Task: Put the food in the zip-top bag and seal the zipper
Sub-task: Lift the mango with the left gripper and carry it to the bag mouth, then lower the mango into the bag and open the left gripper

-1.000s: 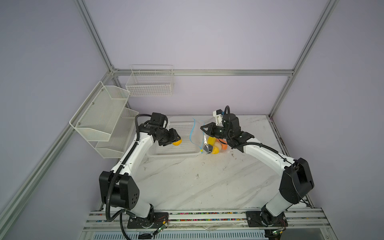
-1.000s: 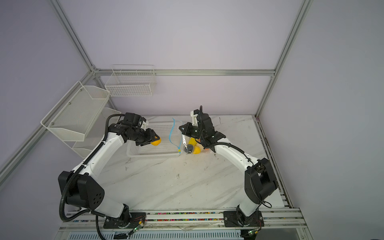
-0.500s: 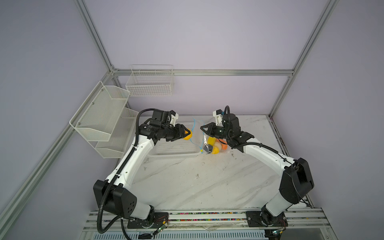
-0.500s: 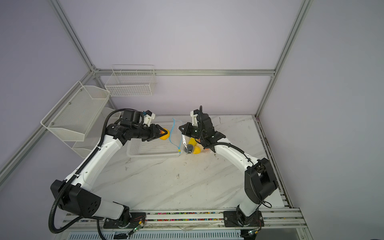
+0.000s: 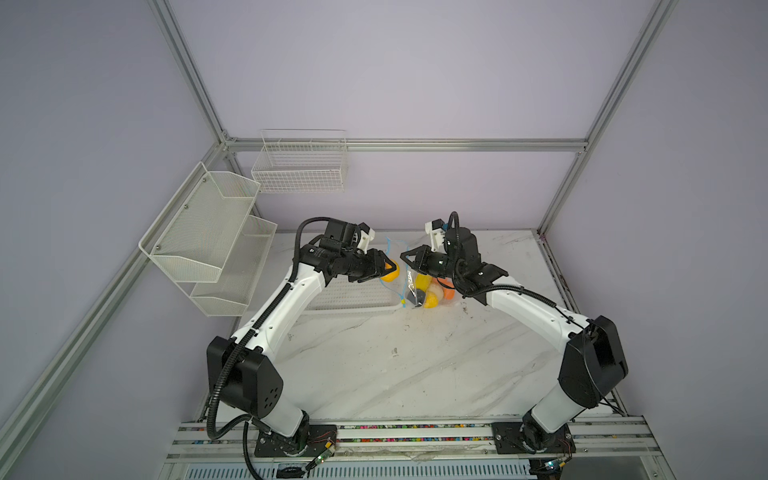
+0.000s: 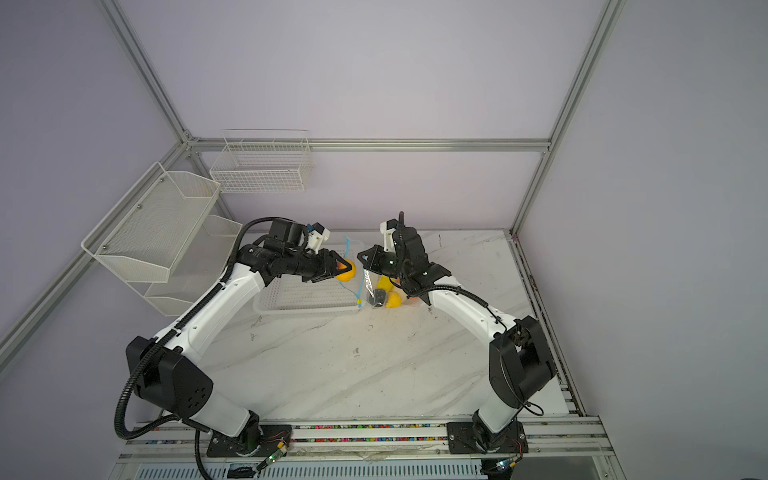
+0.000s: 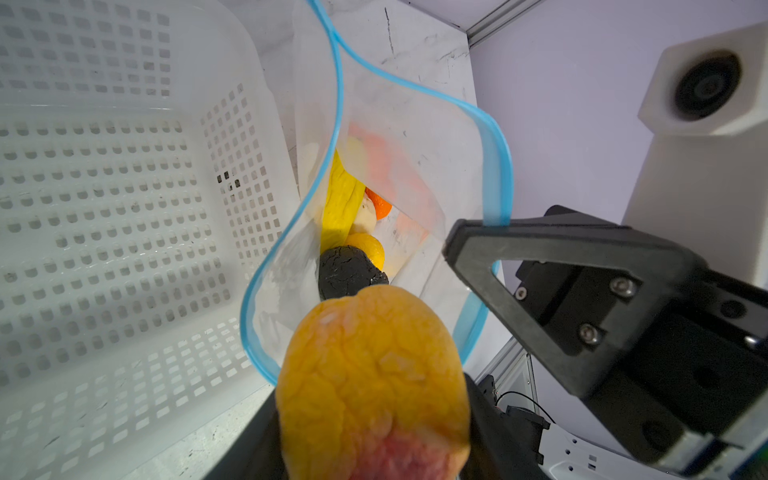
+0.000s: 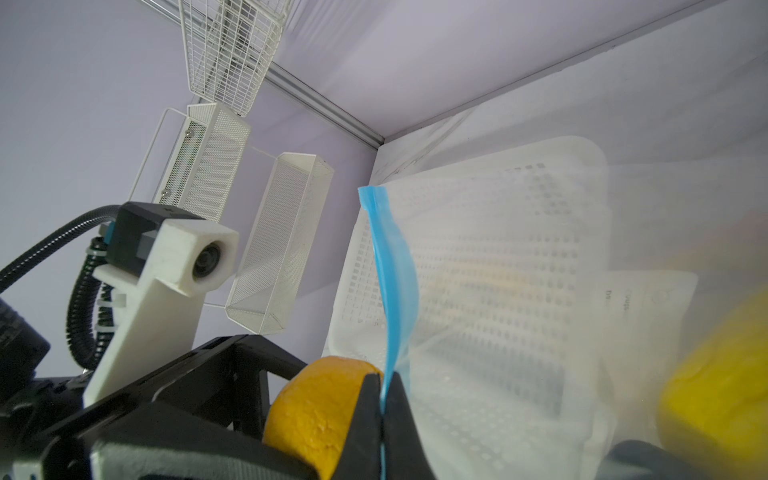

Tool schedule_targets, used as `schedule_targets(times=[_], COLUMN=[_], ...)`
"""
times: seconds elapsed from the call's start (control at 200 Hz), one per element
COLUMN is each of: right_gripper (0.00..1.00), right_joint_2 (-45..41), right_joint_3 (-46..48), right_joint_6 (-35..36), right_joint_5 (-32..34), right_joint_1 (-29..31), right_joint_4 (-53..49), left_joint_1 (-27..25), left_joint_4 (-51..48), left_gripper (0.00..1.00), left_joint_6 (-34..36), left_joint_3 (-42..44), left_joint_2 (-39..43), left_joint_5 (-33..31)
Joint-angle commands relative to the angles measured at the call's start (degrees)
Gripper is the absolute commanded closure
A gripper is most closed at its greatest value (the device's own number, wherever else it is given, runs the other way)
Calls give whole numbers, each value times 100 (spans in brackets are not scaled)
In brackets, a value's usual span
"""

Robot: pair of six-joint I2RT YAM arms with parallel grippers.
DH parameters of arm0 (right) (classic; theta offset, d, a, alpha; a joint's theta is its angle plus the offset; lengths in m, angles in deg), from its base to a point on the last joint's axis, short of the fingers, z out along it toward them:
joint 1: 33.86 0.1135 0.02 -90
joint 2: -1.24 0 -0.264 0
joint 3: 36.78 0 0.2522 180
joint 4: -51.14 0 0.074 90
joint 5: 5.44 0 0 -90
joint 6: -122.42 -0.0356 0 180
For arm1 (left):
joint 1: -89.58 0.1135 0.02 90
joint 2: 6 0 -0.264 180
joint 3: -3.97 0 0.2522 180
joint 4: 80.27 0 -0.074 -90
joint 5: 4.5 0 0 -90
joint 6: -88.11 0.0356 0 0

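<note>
Far centre of the table [image 5: 415, 365], just right of the white perforated basket [image 5: 353, 296]: zip-top bag [image 7: 415, 158], mouth turned left and gaping; zipper [image 8: 392, 270] unsealed.

Right gripper [image 8: 381, 386]: clamped on the blue zipper strip, holding up one lip of the mouth.

Left gripper [image 5: 383, 271]: closed around an orange-yellow fruit [image 7: 372, 374]; poised at the mouth, not yet inside.

Bag contents: food lying at the bottom; an elongated yellow piece [image 7: 340, 199]; a dark one [image 7: 347, 272]; something orange [image 7: 378, 204].

Handling note, my judgement: I would carry the fruit well past the blue rim before letting go; hold the right pinch steady so the mouth gapes wide; avoid brushing the free lip, which could fold shut.
</note>
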Motion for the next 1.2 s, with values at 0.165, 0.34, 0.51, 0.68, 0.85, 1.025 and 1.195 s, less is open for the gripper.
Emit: schedule_targets(times=[0.165,0.34,0.51,0.68,0.85,1.025,1.195], right_gripper=[100,100,100,100,100,100,100], right_joint_2=[-169,-171,-169,-169,-178,-170,-175], right_joint_3=[7,18,22,23,39,25,34], right_joint_6=[-42,-41,-37,-38,-41,-41,-39], right_joint_5=[70,70,69,70,77,72,72], right_joint_1=[41,44,41,41,43,43,44], right_joint_4=[33,46,51,51,43,42,42], left_joint_1=[-113,-131,-139,-148,-147,-147,-147], left_joint_4=[246,251,253,251,246,246,248], left_gripper=[48,48,48,47,44,38,33], left_joint_6=[-73,-60,-35,-18,8,35,73], left_joint_3=[-533,-533,-529,-551,-560,-560,-554], left_joint_2=[-128,-207,-272,-343,-365,-352,-314], left_joint_5=[76,23,-17,-27,-47,-69,-87])
